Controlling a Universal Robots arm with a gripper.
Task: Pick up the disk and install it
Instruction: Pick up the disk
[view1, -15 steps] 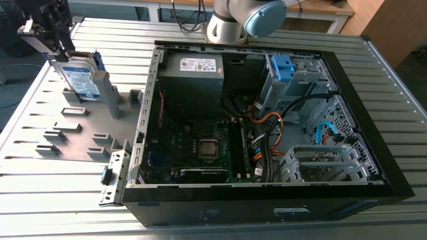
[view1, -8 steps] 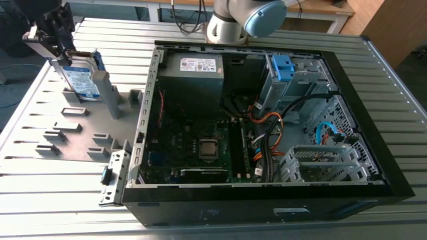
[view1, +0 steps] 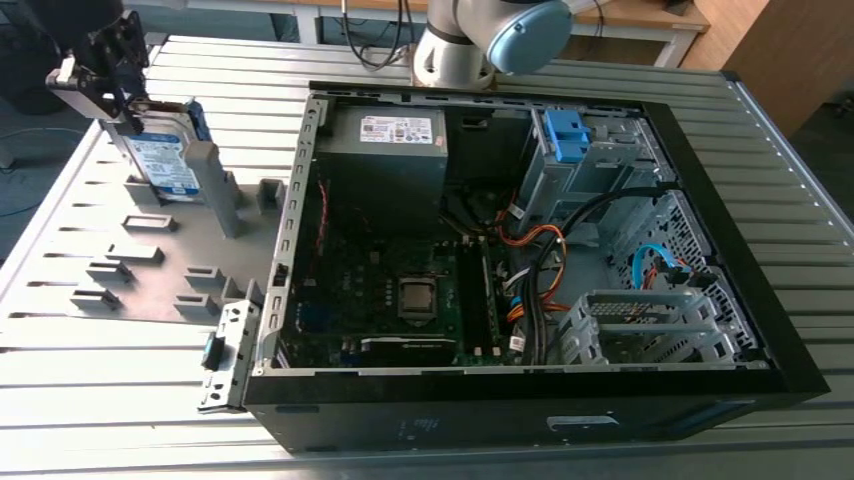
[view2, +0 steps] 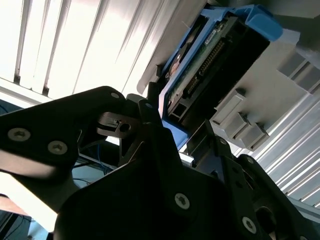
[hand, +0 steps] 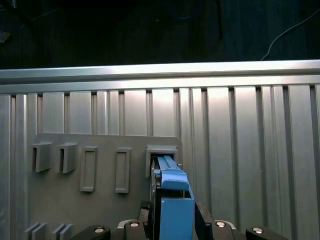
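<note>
Step, as judged: pick-up | gripper (view1: 130, 118) jaws part open around upper end of the disk (view1: 171, 165) | disk upright at grey fixture plate (view1: 147, 285) on table (view1: 761, 130), beside open computer case (view1: 534, 425) | installation not yet done

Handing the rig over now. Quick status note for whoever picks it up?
Gripper: part open around the disk from above, not yet gripping it.
Disk: upright on edge at the grey fixture plate, on the exterior view's left of the open PC case. It is still seated in its slot in the plate.
Done: gripper in place around the disk.
Left: the grasp and the install; the disk is not in the case yet.
</note>
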